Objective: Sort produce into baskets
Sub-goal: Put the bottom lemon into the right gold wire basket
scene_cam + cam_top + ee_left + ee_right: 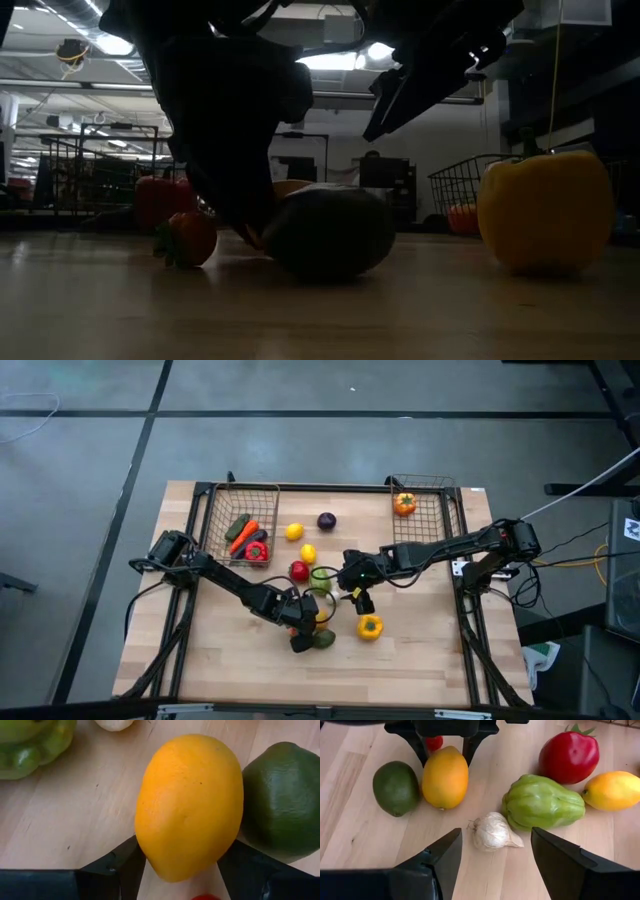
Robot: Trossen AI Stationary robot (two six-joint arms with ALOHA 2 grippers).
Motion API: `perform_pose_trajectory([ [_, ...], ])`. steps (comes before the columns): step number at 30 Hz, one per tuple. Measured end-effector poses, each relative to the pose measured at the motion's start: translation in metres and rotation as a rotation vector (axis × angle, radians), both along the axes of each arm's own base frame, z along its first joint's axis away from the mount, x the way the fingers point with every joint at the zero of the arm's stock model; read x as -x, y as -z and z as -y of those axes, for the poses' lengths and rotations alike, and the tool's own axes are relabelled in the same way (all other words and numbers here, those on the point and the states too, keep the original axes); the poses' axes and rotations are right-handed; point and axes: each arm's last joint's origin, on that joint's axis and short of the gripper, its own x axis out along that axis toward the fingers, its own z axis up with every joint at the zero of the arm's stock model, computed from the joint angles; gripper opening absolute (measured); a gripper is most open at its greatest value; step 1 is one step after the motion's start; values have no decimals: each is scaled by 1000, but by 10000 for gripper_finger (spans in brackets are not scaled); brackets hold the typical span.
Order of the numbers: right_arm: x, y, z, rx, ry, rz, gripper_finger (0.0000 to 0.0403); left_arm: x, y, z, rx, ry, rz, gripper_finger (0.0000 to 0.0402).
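An orange-yellow oval fruit (190,805) lies on the wooden table, with a dark green avocado (282,800) right beside it. My left gripper (300,630) is low over this fruit, its fingers shut on it. My right gripper (495,855) hangs open above a white garlic bulb (492,832) without touching it. A green ribbed squash (542,802) lies next to the garlic. A tiny red strawberry (434,742) sits just behind the left gripper's fingers. The left basket (215,510) holds a cucumber, a carrot and a red pepper. The right basket (440,520) holds one orange piece (404,504). My left gripper pinches the orange-yellow fruit between its two fingers (125,862), one on each long side (145,855), close to one of its ends. The fingers slant down from the table's left and lie across the fruit. The fruit rests on the table.
A yellow pepper (370,626) stands alone toward the near edge, right of the avocado. A red piece (299,570), two lemons (293,531) and a purple piece (327,520) lie between the baskets. Bare wood lies along the table's near edge.
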Motion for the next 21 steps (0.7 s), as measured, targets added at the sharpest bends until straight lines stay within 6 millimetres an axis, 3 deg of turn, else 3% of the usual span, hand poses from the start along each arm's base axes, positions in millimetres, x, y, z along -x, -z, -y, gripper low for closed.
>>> perform_pose_trajectory([
  [11, 1, -1, -6, -148, -119, -16, 237, -1, 0, -3, -21, -18, 10, 218],
  [21, -4, -7, -23, -98, -131, 89, 237, -12, -5, -12, -20, -18, 100, 219],
])
